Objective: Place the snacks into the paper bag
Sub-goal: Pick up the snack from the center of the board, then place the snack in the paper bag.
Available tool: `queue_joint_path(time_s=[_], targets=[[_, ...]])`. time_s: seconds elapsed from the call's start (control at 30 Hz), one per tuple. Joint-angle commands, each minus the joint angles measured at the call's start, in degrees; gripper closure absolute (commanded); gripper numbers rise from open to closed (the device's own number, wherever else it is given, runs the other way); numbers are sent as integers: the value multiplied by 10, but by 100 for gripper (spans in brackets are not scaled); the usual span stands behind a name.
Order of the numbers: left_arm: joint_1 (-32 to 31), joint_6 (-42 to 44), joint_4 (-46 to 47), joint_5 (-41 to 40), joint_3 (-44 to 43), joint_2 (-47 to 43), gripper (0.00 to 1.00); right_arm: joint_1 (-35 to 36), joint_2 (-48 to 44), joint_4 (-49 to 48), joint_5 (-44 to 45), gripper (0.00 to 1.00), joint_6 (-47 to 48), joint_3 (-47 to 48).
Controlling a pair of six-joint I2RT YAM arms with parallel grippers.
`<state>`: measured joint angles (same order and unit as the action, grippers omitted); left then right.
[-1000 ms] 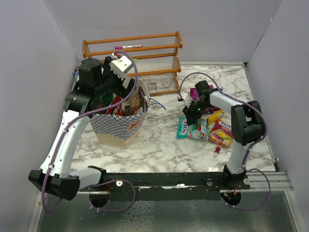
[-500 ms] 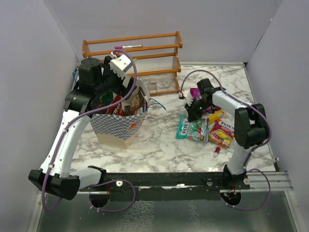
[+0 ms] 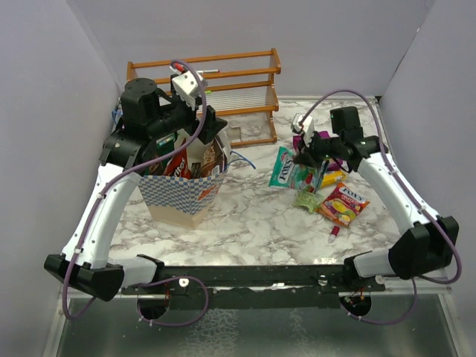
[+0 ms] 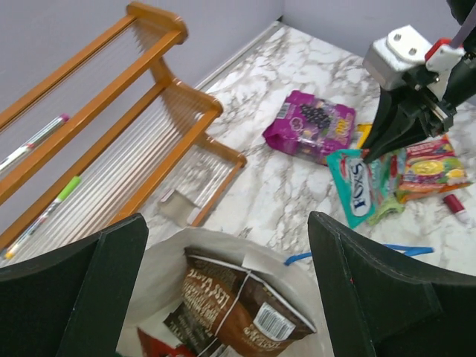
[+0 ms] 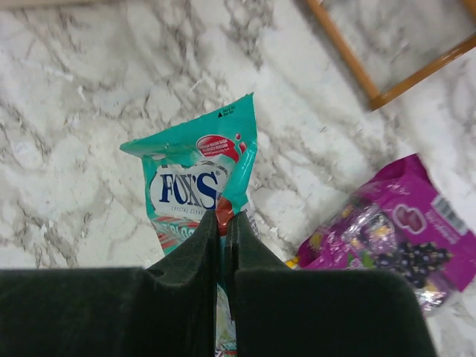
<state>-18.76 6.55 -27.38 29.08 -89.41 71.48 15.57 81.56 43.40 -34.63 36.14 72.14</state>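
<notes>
Pinching the upper part of a teal packet (image 5: 195, 175), the right gripper (image 5: 223, 223) has its fingers pressed together on the foil; its own dark body cuts off the packet's lower part in the wrist view; "FOX'S" reads clearly there, but the small print above it does not; from overhead the packet hangs at the gripper over the right half of the marble table (image 3: 253, 216), well apart from the paper bag (image 3: 182, 195), and I cannot tell whether its lower end touches the marble; a magenta pack (image 4: 311, 126) lies flat on the marble, plain in both wrist views but almost hidden behind the right arm from above, its lettering too small to read; a red-yellow pack (image 3: 342, 204), also marked "FOX'S", lies near the gripper, with a small light-green packet (image 3: 306, 199) just beside it and a tiny red-pink object (image 3: 335, 232) nearer the arm bases; the left gripper (image 4: 227, 219) hangs over the bag's mouth, fingers spread wide with nothing between them; its wrist view looks down inside, where a glossy brown bag (image 4: 238, 305) shows a barcode and script I cannot make out; overhead, the left arm covers much of the mouth; that wrist view also shows two pens on the wooden rack (image 4: 171, 97), tiny from above; a blue string handle (image 4: 372, 251) trails onto the marble.
</notes>
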Motion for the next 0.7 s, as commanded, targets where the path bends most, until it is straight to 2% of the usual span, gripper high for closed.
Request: queue_joint_path(time_s=[0.0, 0.2, 0.4, 0.67], targets=[[-35, -37, 31, 39, -31, 19, 9, 1, -74, -104, -28, 99, -65, 4], [-99, -24, 28, 37, -80, 65, 9, 1, -152, -208, -7, 99, -160, -2], [-136, -49, 48, 67, -115, 114, 10, 1, -205, -265, 8, 99, -251, 12], [-153, -103, 114, 162, -82, 125, 11, 0, -223, -241, 1, 99, -295, 64]])
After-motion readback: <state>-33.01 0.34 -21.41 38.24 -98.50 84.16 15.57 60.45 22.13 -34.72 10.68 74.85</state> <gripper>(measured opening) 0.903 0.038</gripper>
